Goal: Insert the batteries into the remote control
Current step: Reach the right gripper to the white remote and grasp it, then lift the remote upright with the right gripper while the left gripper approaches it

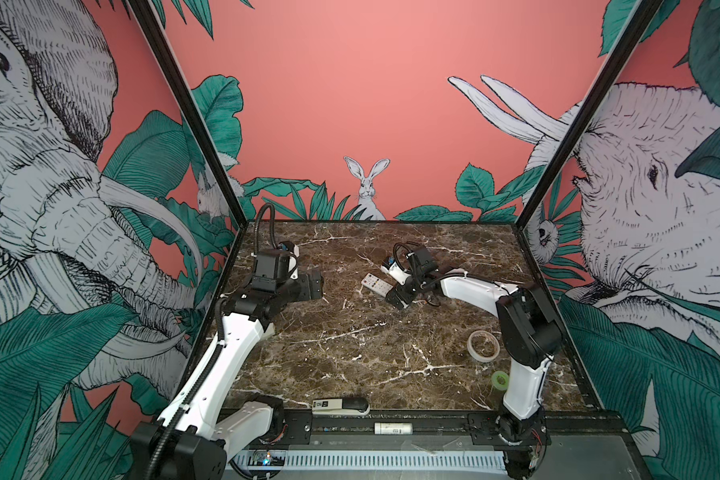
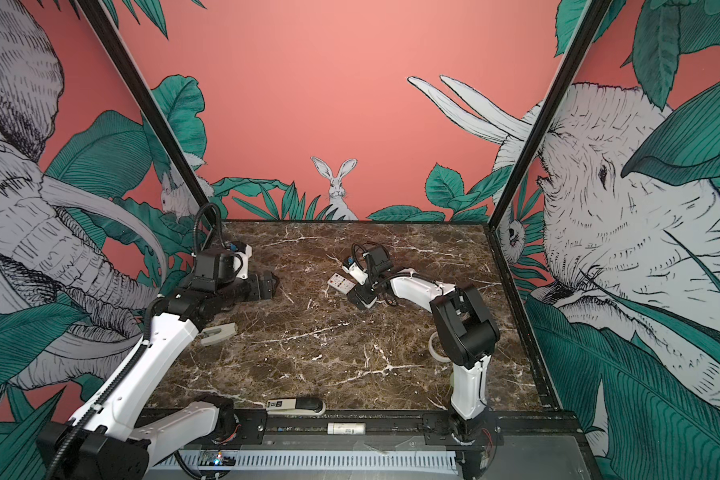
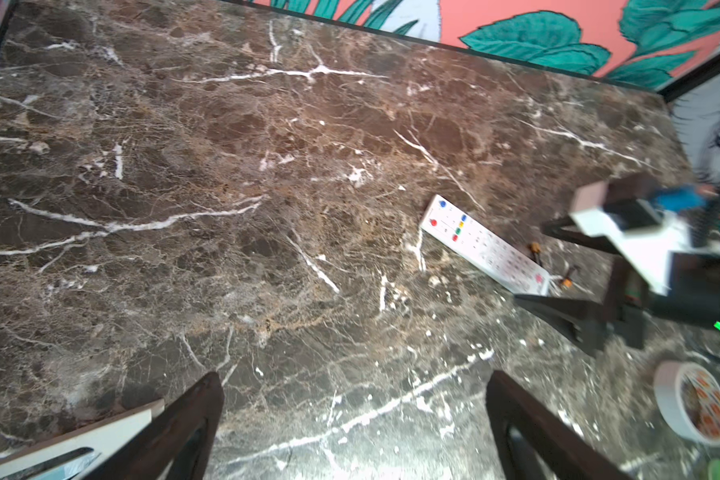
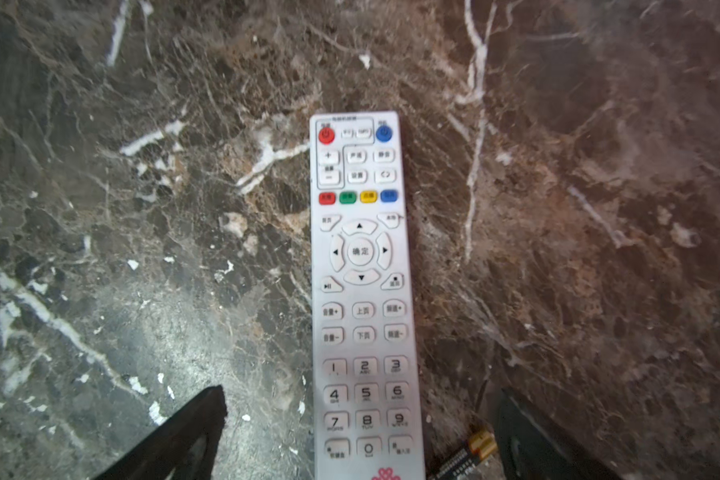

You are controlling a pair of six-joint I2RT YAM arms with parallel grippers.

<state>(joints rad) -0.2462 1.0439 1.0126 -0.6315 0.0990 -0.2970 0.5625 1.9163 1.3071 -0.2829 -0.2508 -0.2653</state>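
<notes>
Remote control (image 4: 362, 291): laid flat with buttons upward on the marble table (image 1: 350, 353), toward the back middle in both top views (image 2: 341, 284).
Batteries (image 3: 567, 279): two small dark cylinders with gold ends are seen on the marble, just beside the remote's logo end.
Right gripper (image 4: 361, 392): fingers are spread wide and nothing is held. The logo end of the remote is straddled, with a gap on each side.
Left gripper (image 3: 353, 378): fingers are spread wide and nothing is held. It is pointed over bare marble, well apart from the remote.
Cover piece (image 3: 80, 440): a white piece with a dark inset is seen just beside one left finger; contact cannot be told.
Tape roll (image 1: 484, 345): laid flat near the right arm.
Stapler (image 1: 341, 406): placed at the front edge.
</notes>
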